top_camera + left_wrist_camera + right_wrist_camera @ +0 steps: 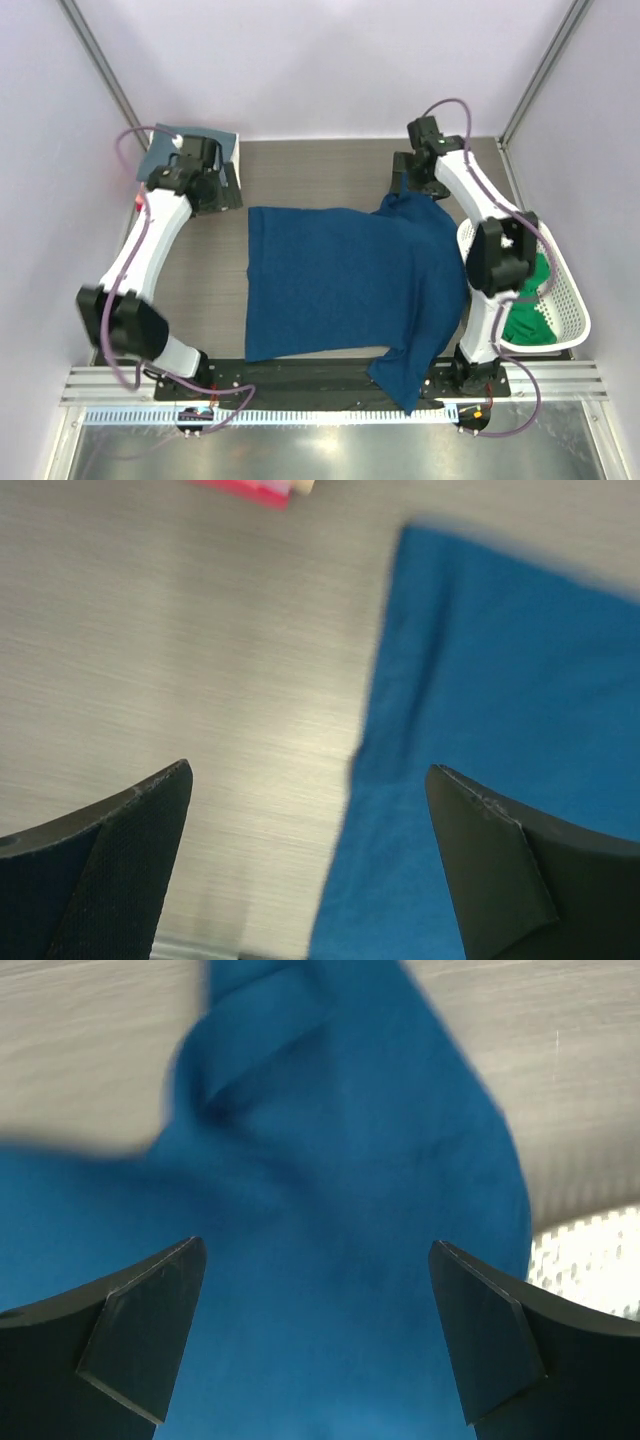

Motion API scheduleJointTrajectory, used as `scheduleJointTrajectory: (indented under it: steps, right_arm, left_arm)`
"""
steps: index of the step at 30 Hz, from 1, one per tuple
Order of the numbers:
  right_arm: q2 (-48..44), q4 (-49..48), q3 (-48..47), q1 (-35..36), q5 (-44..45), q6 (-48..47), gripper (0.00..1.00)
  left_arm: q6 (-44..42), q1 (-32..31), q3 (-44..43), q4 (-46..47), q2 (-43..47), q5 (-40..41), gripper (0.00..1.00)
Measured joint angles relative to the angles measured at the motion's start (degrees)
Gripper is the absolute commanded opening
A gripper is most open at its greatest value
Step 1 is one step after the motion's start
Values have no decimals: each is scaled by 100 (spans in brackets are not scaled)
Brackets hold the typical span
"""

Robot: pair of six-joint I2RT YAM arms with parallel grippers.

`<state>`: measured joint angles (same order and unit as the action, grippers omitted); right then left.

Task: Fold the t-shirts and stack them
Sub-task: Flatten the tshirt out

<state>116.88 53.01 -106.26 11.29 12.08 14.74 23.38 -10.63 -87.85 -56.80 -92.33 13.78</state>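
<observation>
left pincer (308,770), right pincer (317,1244) agape; one blue t-shirt (350,280) spread flat.

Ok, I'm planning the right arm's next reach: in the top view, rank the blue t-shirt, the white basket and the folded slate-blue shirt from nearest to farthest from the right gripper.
From the right gripper:
1. blue t-shirt, its sleeve directly beneath.
2. white basket, at the table's right edge.
3. folded slate-blue shirt, in the far-left corner.
</observation>
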Motion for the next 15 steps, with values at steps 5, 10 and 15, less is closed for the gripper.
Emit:
scheduleJointTrajectory:
  steps: [5,10,15]
  right_arm:
    - [-1904,-636,1163,146,-284,116,100]
    - [-2074,-1261,1410,83,-404,195,100]
    - [-669,-1506,1287,68,-619,260,98]
  left_arm:
    - [214,-229,804,828,1770,-144,96]
    - [649,-664,2149,1641,2194,-472,93]
    - [977,-1167,3040,2149,1314,-673,90]
